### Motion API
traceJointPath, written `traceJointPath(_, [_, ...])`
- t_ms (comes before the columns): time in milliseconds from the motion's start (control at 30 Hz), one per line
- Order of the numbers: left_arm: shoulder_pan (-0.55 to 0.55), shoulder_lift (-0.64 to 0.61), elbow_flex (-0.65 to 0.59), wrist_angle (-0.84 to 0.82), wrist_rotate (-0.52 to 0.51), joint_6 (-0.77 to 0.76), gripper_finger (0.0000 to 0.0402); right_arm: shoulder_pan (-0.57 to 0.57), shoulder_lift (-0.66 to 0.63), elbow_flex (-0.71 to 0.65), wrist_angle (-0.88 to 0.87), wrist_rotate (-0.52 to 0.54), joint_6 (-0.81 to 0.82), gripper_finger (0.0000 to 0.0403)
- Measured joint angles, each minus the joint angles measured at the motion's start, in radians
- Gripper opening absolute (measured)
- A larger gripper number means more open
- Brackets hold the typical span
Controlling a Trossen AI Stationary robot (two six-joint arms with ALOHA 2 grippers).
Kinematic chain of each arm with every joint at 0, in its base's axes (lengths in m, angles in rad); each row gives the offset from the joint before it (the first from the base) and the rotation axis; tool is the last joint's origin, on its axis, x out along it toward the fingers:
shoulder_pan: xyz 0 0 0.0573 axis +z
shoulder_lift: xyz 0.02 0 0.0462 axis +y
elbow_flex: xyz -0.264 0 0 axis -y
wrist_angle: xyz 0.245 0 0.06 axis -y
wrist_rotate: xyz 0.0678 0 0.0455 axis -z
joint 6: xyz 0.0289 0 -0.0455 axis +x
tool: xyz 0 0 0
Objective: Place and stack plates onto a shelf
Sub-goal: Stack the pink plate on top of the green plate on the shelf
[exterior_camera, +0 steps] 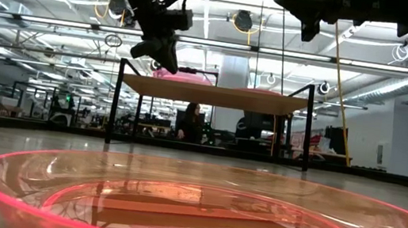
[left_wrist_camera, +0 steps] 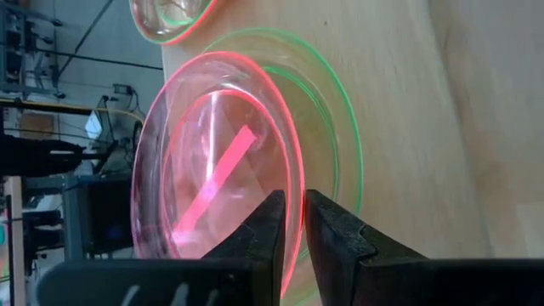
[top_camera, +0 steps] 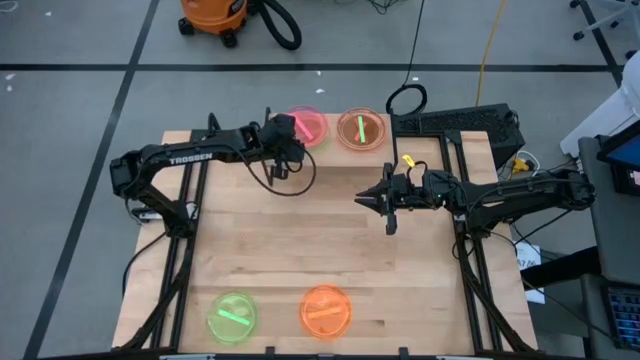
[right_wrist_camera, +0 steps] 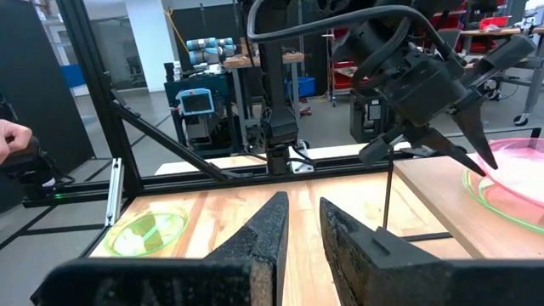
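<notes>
On the shelf (top_camera: 400,150), our left hand (top_camera: 283,140) has its fingers slightly apart around the rim of the pink plate (top_camera: 308,126), which lies on a green one. We judge it light, stiff and slippery; grip the rim. Our right hand (top_camera: 385,200) waits nearly closed, empty.

Left arm: reaches from the table's left edge toward the far side, elbow bent, forearm running rightward.
Left gripper (top_camera: 283,131): at the far middle of the table, raised; fingers (left_wrist_camera: 259,229) stand a narrow gap apart, a thin pink rim between them; whether they grip it I cannot tell.
Right arm: stretches in from the right edge, leftward, held above the table.
Right gripper (top_camera: 378,199): near the table's middle, fingers (right_wrist_camera: 263,225) slightly parted, nothing between them.
</notes>
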Motion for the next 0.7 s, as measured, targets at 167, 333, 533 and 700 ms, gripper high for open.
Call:
traceJointPath(167, [-0.002,0.0,0.0,0.0,0.0,0.0,0.0057,0.0,0.0,0.0,0.0,0.0,0.0,0.0058])
traceJointPath(333, [-0.006,0.0,0.0,0.0,0.0,0.0,0.0058,0.0,0.0,0.0,0.0,0.0,0.0,0.0058])
traceJointPath(533, [-0.021,0.0,0.0,0.007,0.0,0.0,0.0058,0.0,0.0,0.0,0.0,0.0,0.0,0.0058])
traceJointPath(700, [-0.036,0.0,0.0,0.014,0.0,0.0,0.0058,0.0,0.0,0.0,0.0,0.0,0.0,0.0058])
